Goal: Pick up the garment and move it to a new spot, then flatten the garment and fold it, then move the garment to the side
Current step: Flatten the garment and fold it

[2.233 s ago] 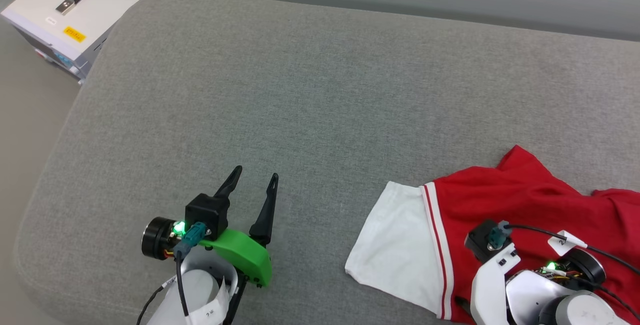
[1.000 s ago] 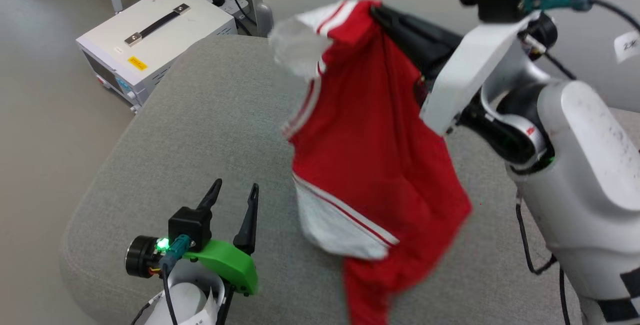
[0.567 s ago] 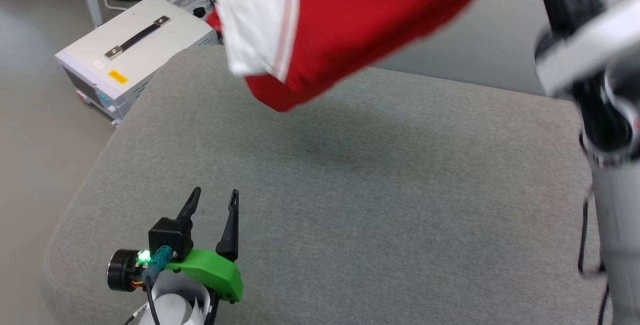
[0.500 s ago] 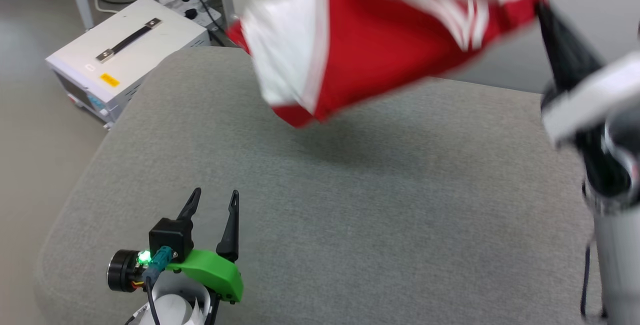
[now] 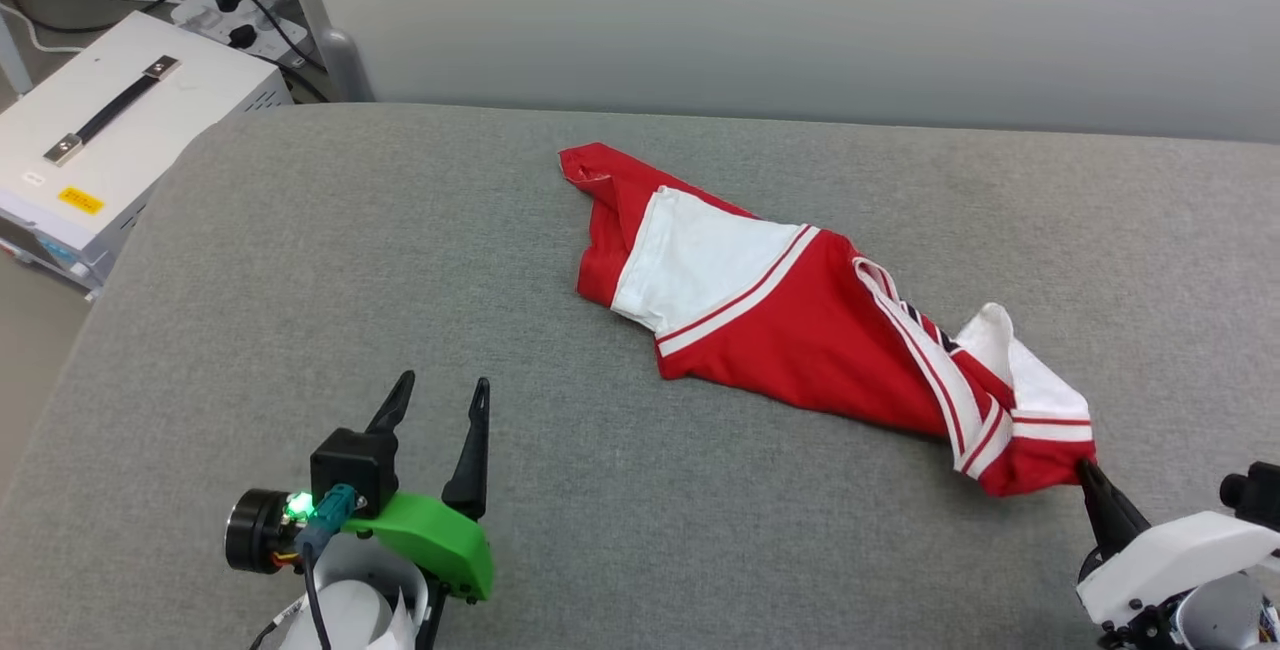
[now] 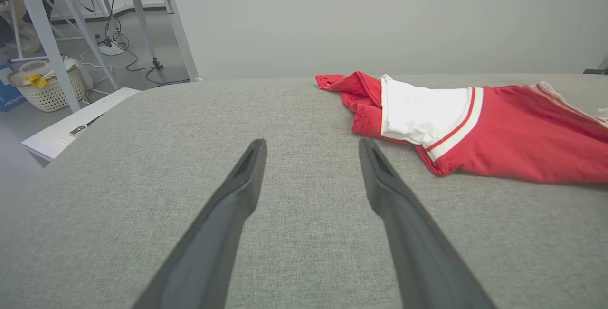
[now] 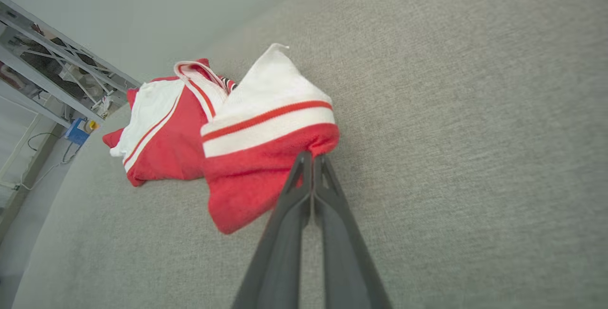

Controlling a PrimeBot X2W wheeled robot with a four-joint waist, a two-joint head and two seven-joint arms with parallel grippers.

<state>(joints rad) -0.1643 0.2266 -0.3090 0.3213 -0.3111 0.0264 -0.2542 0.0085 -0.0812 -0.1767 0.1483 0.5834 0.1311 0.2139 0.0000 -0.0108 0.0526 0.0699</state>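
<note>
1. The right gripper [image 7: 311,157] has its two dark fingers pressed tight together. A small bit of the garment [image 7: 256,176], its red corner, is pinched between the tips. That is only a tiny bite of cloth. If the arm pulls hard or fast, I think the corner could slip out.
2. The garment lies on the grey cushion [image 5: 400,230] in a long, twisted strip. It runs from the right gripper up toward the far edge. It is bunched, not flat. One white sleeve lies over the red part, and the other is crumpled near the pinched corner.
3. Nothing holds the far end down. A pull from just this one corner might drag the whole shirt along and twist it more, not smooth it.
4. The far red tip is near the back edge of the cushion. A big push that way could send it over.
5. The left gripper [image 5: 443,388] has its fingers spread wide and holds nothing. It sits low by the cushion, well apart from the shirt, so it cannot help yet.
</note>
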